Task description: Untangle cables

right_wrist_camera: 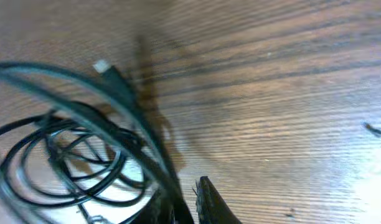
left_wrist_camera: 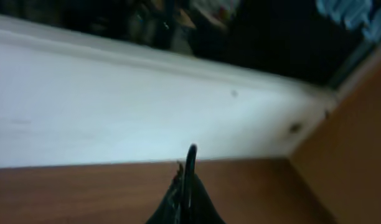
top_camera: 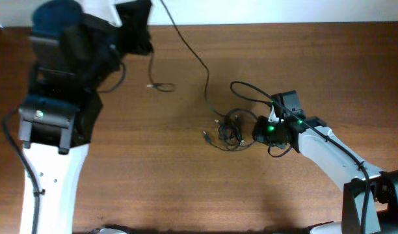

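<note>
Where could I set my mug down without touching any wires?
Widest bare wood: the table strip between the left arm and right arm, nearer the robot than the cable tangle. The corner beyond the right arm is bare too. Crowded: the middle, where the tangle, a long cord and the right tool meet.

Wood-grain table (top_camera: 153,162), slight sheen, thin black plastic-coated cables (top_camera: 231,129)

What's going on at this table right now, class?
Two robot arms are working on a tangle of thin black cords lying on a brown wooden table. The right arm's fingers are down at the tangle's edge and appear pinched on a strand of it. The left arm's fingers are shut, raised near the table's far edge. A long cord runs from near there to the knotted bundle.
</note>
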{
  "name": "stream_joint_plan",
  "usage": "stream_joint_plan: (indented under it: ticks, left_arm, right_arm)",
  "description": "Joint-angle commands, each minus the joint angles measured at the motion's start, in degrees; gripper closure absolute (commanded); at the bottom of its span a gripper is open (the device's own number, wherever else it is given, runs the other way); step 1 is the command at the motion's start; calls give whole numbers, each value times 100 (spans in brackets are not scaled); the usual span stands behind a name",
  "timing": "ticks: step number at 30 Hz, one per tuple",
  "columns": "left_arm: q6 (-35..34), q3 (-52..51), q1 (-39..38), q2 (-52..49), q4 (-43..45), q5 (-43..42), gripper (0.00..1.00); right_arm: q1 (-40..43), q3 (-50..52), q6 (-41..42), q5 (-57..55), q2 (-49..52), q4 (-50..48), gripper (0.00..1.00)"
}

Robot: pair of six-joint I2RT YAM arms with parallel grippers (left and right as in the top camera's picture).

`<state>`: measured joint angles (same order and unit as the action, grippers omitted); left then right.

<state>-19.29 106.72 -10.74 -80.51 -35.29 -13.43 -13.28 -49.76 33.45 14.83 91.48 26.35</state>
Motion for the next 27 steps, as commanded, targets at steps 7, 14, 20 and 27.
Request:
stream_joint_plan:
  ticks: [7,14,20,27]
  left_arm:
    - [-640,79,942,-323,-1862,2800,100]
    - [-636,79,940,-1956,-3038,3088,100]
    - [-546,79,942,-3027,-3300,2916,59]
    - [-90,92,942,-3064,-2592,1873,1]
  right_arm:
    - [-15,-39,39,-393,68,92,86]
    - [-15,-39,155,-391,68,96,77]
    - [-15,-39,155,-393,68,92,76]
    - [-15,-39,155,-393,68,85,26]
